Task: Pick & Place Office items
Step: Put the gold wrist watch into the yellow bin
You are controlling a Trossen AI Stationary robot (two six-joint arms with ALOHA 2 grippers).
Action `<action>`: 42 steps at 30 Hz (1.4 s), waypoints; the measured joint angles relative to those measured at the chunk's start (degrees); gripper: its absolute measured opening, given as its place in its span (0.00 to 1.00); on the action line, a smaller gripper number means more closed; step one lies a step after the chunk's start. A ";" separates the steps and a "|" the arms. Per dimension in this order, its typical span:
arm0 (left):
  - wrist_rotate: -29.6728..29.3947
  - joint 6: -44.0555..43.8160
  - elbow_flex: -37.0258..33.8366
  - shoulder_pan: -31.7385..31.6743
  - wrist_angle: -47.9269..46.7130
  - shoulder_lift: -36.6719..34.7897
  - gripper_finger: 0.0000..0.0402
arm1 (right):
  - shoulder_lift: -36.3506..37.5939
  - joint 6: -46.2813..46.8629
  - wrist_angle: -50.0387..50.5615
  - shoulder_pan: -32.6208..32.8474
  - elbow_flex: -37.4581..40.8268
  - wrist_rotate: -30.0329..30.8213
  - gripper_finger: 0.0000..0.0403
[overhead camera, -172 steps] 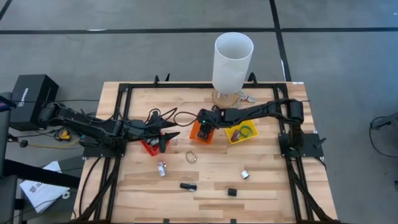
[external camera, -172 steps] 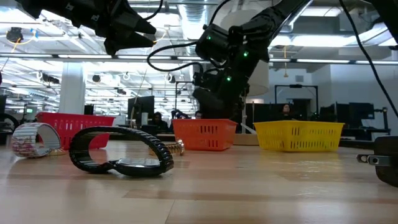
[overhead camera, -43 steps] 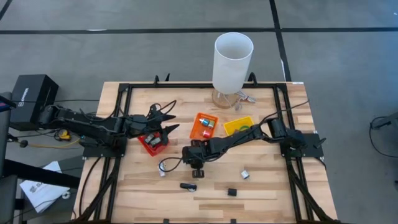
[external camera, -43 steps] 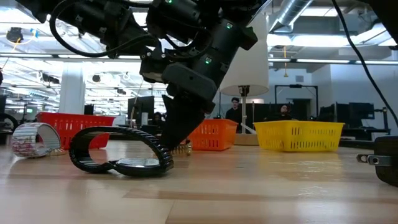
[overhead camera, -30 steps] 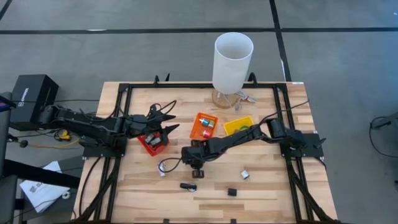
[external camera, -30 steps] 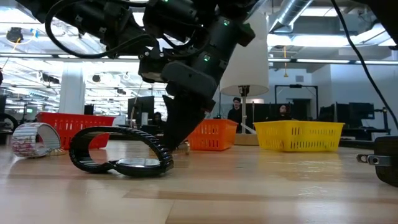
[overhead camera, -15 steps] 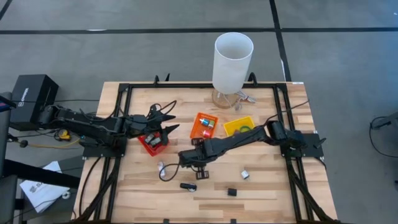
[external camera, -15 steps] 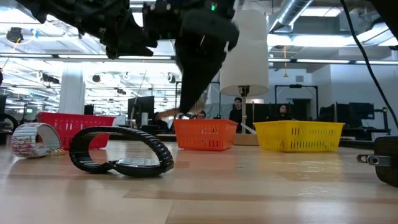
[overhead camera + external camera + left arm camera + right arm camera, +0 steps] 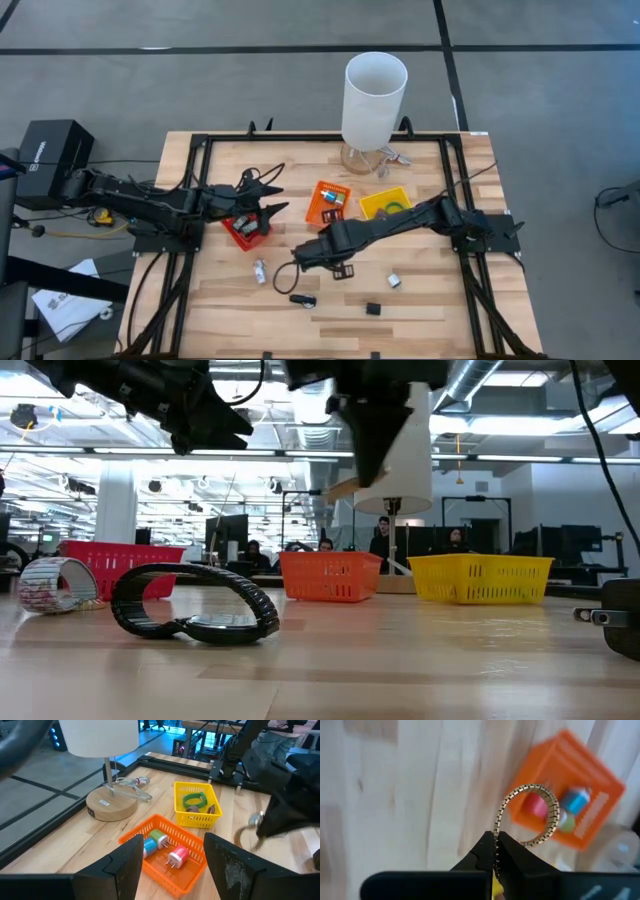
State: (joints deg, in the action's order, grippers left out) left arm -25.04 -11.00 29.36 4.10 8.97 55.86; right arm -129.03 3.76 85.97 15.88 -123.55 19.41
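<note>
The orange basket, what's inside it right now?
The orange basket holds three small plug adapters: a red one, a green one and a blue one. Its near wall hides part of the floor, so anything lying flat there can't be seen.

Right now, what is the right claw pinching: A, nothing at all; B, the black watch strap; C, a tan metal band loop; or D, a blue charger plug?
C: in the right wrist view the right claw is shut on the tan metal band loop, lifted above the orange bin.

Red (image 9: 244, 231), orange (image 9: 328, 203), yellow bins (image 9: 385, 203); tan ring (image 9: 530, 815)
</note>
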 joint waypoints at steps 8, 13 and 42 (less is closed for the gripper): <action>0.02 -0.02 0.00 0.99 0.02 0.00 0.51 | 5.62 -1.18 3.26 1.58 1.70 -0.14 0.02; 0.04 0.00 0.00 1.65 0.06 0.00 0.51 | 13.75 2.70 2.69 1.11 7.18 0.05 0.02; 0.02 0.00 0.00 1.61 5.23 0.00 0.51 | 64.60 6.27 -45.31 -8.16 77.78 1.37 0.02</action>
State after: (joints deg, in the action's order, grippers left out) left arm -25.02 -11.00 29.36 5.72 14.20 55.86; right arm -64.44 10.03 40.66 7.72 -45.77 20.78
